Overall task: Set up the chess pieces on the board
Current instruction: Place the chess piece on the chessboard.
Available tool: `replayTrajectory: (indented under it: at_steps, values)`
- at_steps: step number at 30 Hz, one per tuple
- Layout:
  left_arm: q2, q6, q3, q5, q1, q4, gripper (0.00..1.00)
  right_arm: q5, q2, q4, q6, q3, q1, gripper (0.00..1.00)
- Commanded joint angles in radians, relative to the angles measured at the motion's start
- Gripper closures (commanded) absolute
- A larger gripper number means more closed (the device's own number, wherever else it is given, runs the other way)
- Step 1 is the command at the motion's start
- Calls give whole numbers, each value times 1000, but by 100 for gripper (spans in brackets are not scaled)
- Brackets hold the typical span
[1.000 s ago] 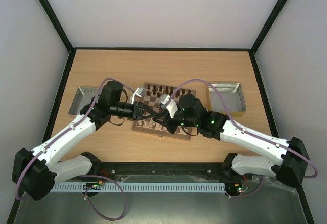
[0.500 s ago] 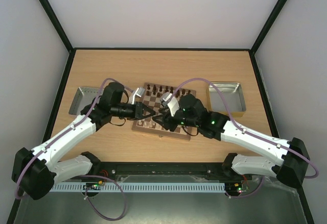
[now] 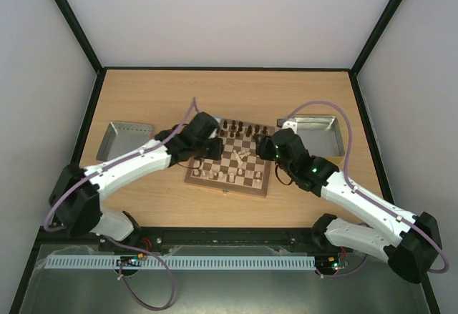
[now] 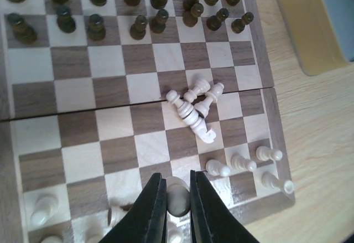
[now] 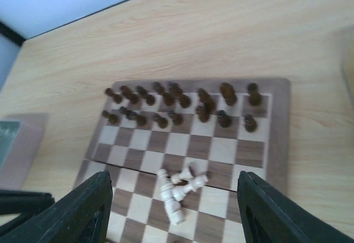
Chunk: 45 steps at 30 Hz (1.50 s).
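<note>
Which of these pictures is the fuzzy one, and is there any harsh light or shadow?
Right wrist view: soft all over, the board, dark pieces and the right fingers all smeared. Left wrist view: sharp; the toppled pale pieces throw short soft shadows, the left fingers nearly black silhouettes around a pale piece. Top view: even light, no hard shadows.

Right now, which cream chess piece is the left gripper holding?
The cream piece pinched in the left gripper over the board's edge row. The other cream ones lie in a heap mid-board or stand free.
</note>
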Motion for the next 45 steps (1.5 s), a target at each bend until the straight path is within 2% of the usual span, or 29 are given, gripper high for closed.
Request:
replayTrajectory:
  at_steps: [1,8,16,28,45]
  values:
    - [124,41,106,-214,-88,-81,95,52,-6,-53,189,-48,-46,39]
    - [269,42,164,-172,-135,-97,94,-15,28,-21,234,-95,-83,39]
    - [337,48,156,-91,-145,-59,93,-29,18,-4,236,-115,-87,39]
    - [372,62,156,-13,-145,-46,92,-24,-2,-5,240,-135,-87,39]
    - [396,64,157,-24,-146,-33,89,-35,-5,3,245,-148,-88,39]
